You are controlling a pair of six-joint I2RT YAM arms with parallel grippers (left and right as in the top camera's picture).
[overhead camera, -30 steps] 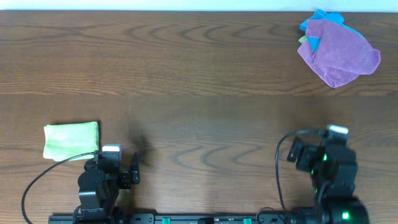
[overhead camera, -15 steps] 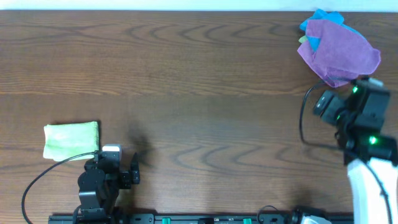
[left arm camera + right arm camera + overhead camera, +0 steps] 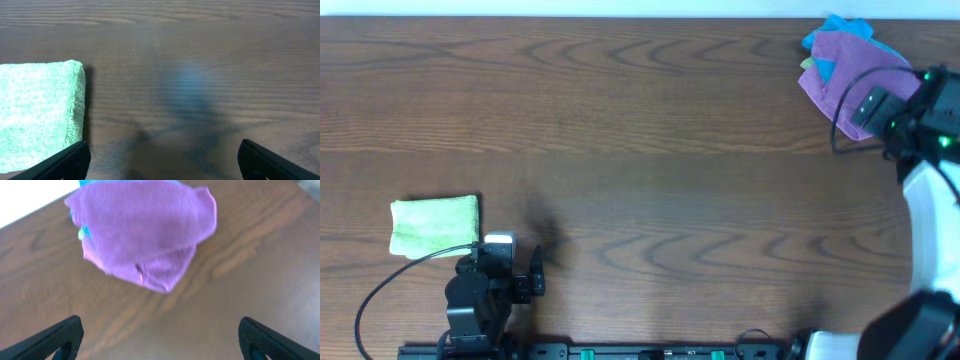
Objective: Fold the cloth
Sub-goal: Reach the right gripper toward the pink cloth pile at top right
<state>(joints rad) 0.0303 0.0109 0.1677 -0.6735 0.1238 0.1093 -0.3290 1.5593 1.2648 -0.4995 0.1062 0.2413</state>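
My right gripper gapes wide, holding nothing; the crumpled purple cloth lies just ahead of it. My left gripper, equally wide and empty, has a folded green cloth ahead-left.

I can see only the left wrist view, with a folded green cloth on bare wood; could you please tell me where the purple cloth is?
Observer: The purple cloth lies crumpled at the far right corner of the table.
Operator: Thank you. Is it lying there on its own?
Observer: No, it rests on a blue cloth, which peeks out on the far side.
Operator: And where is the right arm?
Observer: The right tool hovers open over bare wood, with the purple cloth just ahead of it and nothing held.
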